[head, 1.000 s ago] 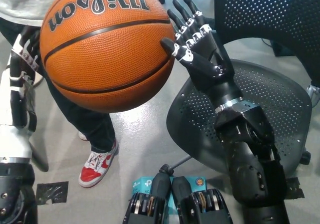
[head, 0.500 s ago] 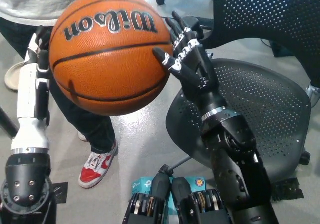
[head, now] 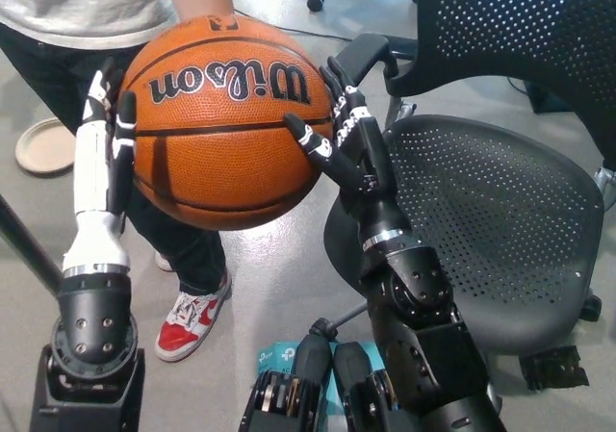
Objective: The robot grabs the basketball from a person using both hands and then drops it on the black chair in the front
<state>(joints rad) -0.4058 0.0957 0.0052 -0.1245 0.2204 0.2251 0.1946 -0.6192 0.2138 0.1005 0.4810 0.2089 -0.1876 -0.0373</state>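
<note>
Basketball (head: 226, 124), logo upside down, upper centre; white left hand (head: 101, 153) and black right hand (head: 342, 143) press spread fingers on its sides; black chair (head: 500, 230) open at right.

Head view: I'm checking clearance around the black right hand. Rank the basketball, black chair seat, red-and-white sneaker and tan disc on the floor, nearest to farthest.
1. basketball, touching the right hand on its left.
2. black chair seat, just right.
3. red-and-white sneaker, lower left.
4. tan disc, far left.

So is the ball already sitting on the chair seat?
No, the ball is up between the left hand and right hand, left of the chair seat.
</note>
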